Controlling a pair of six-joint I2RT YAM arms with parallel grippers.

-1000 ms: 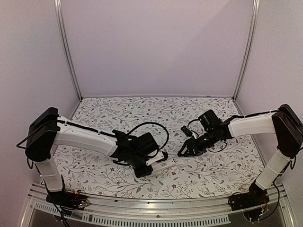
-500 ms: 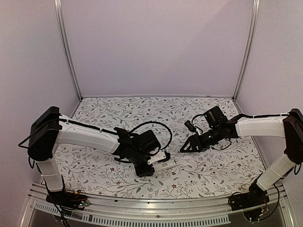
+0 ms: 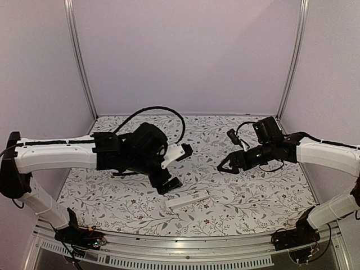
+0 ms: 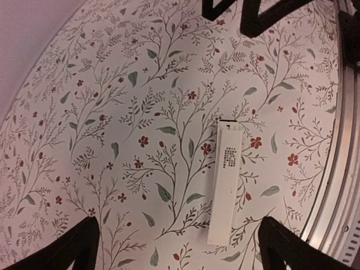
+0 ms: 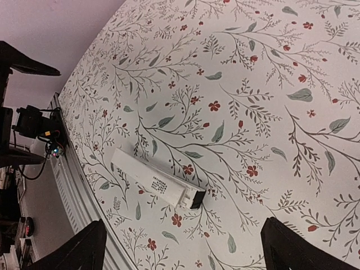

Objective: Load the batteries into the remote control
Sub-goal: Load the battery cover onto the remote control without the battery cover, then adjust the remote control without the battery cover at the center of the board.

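Observation:
The remote control (image 3: 188, 199) is a slim white bar lying flat on the flowered table near the front edge, touched by nothing. It shows in the left wrist view as the remote control (image 4: 226, 180) with a dotted label facing up. In the right wrist view the remote control (image 5: 154, 180) has a black end (image 5: 197, 198). My left gripper (image 3: 175, 167) hangs open above and behind it, and the left gripper (image 4: 180, 250) has nothing between its fingers. My right gripper (image 3: 225, 167) is open and empty, raised to the right of the remote, seen as the right gripper (image 5: 183, 247). The batteries are out of view.
An aluminium rail (image 3: 185, 247) runs along the table's near edge, close to the remote; it also shows as the rail (image 4: 343, 169) and the rail (image 5: 73, 191). Metal posts (image 3: 79, 56) stand at the back corners. The right gripper's dark fingers (image 4: 264, 17) reach into the left wrist view.
My left gripper has opened, let go of the remote and lifted back from it; the remote now lies alone on the table. My right gripper has opened and drawn back to the right.

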